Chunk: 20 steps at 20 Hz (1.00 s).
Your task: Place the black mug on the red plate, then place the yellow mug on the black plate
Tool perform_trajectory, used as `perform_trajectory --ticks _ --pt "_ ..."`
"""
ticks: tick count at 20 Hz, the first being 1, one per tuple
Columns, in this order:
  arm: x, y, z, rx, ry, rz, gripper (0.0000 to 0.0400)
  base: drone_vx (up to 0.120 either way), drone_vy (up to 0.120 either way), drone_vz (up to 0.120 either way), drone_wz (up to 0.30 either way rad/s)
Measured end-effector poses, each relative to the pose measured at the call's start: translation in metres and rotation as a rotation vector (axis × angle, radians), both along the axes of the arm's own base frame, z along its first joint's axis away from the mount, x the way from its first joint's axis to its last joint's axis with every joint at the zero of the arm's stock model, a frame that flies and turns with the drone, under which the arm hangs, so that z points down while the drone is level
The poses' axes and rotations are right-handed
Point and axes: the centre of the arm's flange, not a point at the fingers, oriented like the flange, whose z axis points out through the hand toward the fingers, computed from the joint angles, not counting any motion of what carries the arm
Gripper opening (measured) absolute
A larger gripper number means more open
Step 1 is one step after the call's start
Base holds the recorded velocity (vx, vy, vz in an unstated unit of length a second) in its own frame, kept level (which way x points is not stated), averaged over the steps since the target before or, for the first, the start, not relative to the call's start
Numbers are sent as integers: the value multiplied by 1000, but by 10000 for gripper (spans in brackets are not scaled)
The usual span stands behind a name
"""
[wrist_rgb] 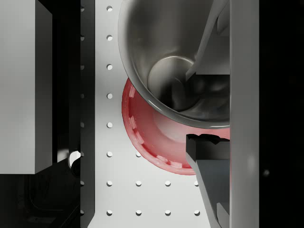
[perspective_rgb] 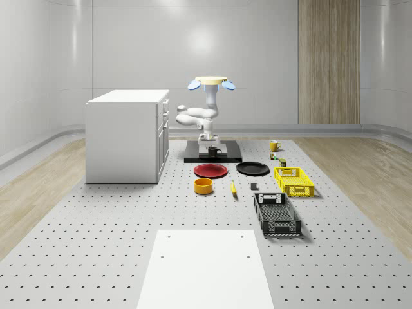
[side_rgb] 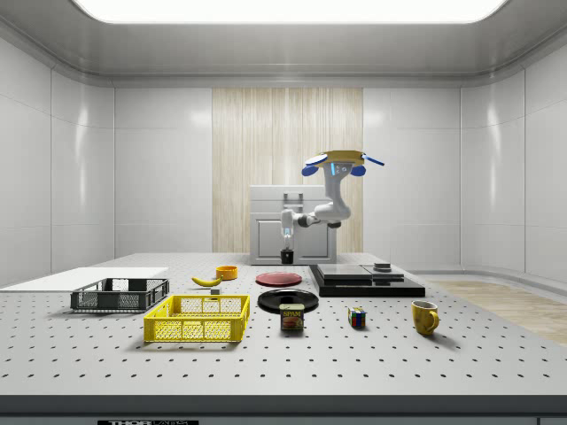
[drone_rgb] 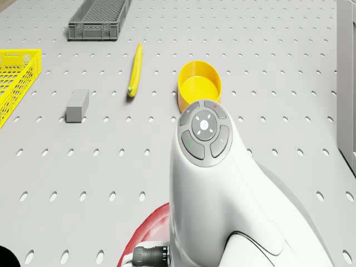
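Note:
The black mug point(perspective_rgb: 213, 152) point(side_rgb: 287, 256) hangs in the air with my gripper point(perspective_rgb: 210, 144) point(side_rgb: 287, 241) shut on its wall. In the wrist view one finger sits inside the mug point(wrist_rgb: 171, 71) and the other outside, gripper point(wrist_rgb: 194, 107). Below it lies the red plate point(wrist_rgb: 142, 128) point(perspective_rgb: 211, 170) point(drone_rgb: 150, 233), with the mug partly over the plate's edge. The black plate point(perspective_rgb: 252, 168) point(side_rgb: 288, 299) lies beside the red one. Farther back at the whole-scene view's right, the yellow mug point(perspective_rgb: 273, 146) point(side_rgb: 424, 316) stands on the table. The drone point(perspective_rgb: 211, 82) point(side_rgb: 341, 159) hovers above the black platform point(perspective_rgb: 226, 158).
A white cabinet point(perspective_rgb: 125, 135) stands at the whole-scene view's left. Near the plates are a yellow bowl point(perspective_rgb: 204, 186) point(drone_rgb: 199, 83), a banana point(perspective_rgb: 233, 188) point(drone_rgb: 134, 69), a grey block point(drone_rgb: 77, 105), a yellow crate point(perspective_rgb: 294, 180) and a grey crate point(perspective_rgb: 277, 214). A can point(side_rgb: 292, 317) and a cube point(side_rgb: 356, 317) stand near the yellow mug.

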Motion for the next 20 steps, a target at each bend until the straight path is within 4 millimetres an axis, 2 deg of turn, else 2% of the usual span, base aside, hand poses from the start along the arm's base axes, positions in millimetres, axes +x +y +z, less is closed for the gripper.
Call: perform_trajectory --ticks 5,20 --pt "0 7 0 0 0 0 110 0 0 -104 0" --pt "1 11 44 0 0 0 110 0 0 0 0"
